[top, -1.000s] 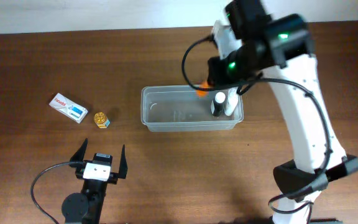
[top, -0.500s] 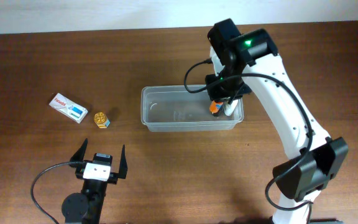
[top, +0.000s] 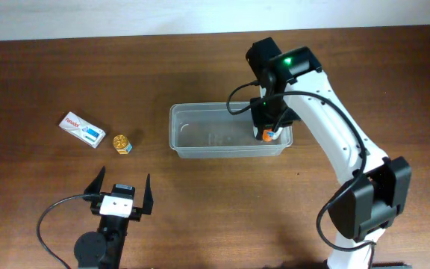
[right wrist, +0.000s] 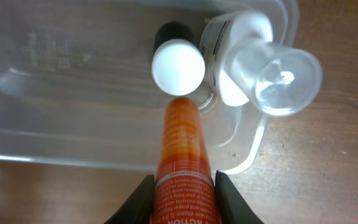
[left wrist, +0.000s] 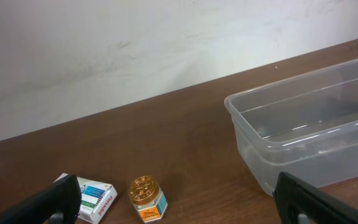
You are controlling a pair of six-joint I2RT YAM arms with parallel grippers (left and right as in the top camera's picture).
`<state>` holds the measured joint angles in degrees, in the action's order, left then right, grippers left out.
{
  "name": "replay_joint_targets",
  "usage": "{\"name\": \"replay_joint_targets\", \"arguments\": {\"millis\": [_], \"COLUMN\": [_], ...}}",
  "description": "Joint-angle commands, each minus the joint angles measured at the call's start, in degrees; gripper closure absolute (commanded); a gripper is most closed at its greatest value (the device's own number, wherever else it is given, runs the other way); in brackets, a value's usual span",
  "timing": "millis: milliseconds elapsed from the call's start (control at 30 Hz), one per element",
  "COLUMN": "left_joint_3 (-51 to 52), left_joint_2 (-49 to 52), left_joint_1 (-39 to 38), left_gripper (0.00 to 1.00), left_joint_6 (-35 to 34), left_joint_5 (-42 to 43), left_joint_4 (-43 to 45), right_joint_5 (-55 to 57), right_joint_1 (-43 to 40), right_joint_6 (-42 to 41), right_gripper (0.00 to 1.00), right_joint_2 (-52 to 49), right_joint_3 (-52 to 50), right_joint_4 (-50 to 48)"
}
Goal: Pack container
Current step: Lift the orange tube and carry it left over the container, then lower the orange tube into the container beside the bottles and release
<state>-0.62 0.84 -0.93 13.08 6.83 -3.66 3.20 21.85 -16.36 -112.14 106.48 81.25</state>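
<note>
Right fingers (right wrist: 140,200) are clenching an orange tube (right wrist: 180,149), holding it nose-down over the right end of the container (top: 207,136). The tube tip is sitting just beside a white-capped black bottle (right wrist: 178,62) and a clear-capped white bottle (right wrist: 260,68), both standing inside at that end; I can't tell whether the tube is touching the floor. The container is lying mid-tabletop (top: 200,209), its left part bare. Left fingers (top: 95,184) are spread wide, gripping nothing, hovering near the front edge. A small box (top: 81,128) and a gold-lidded jar (top: 122,143) are lying left of the container, well apart from it.
</note>
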Motion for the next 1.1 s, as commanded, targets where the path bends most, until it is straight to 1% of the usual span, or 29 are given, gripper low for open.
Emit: {"name": "replay_joint_targets", "arguments": {"millis": [0,367,600,1000,1033,1067], "left_joint_3": [0.1,0.1,0.1,0.1,0.1,0.1], "left_joint_2": [-0.5,-0.5,-0.5,-0.5,-0.5,-0.5], "left_joint_1": [0.3,0.3,0.3,0.3,0.3,0.3], "left_gripper": [0.01,0.01,0.01,0.01,0.01,0.01], "left_joint_6": [0.7,0.7,0.7,0.7,0.7,0.7], "left_joint_5": [-0.2,-0.2,-0.2,-0.2,-0.2,-0.2], "left_joint_4": [-0.3,-0.3,-0.3,-0.3,-0.3,-0.3], "right_joint_5": [1.4,1.4,1.3,0.5,0.4,0.2], "right_joint_1": [0.2,0.2,-2.1,-2.5,-2.5,-2.5], "right_joint_6": [-1.1,-1.8,-2.2,-2.6,-2.6,-2.6], "right_gripper": [0.77,0.77,0.77,0.77,0.77,0.71], "right_joint_2": [0.3,0.3,0.3,0.2,0.2,0.2], "right_joint_3": [-2.8,-9.4,-12.7,-14.1,-14.1,-14.1], "right_joint_4": [-2.0,-8.6,-11.3,-14.0,-14.1,-14.0]}}
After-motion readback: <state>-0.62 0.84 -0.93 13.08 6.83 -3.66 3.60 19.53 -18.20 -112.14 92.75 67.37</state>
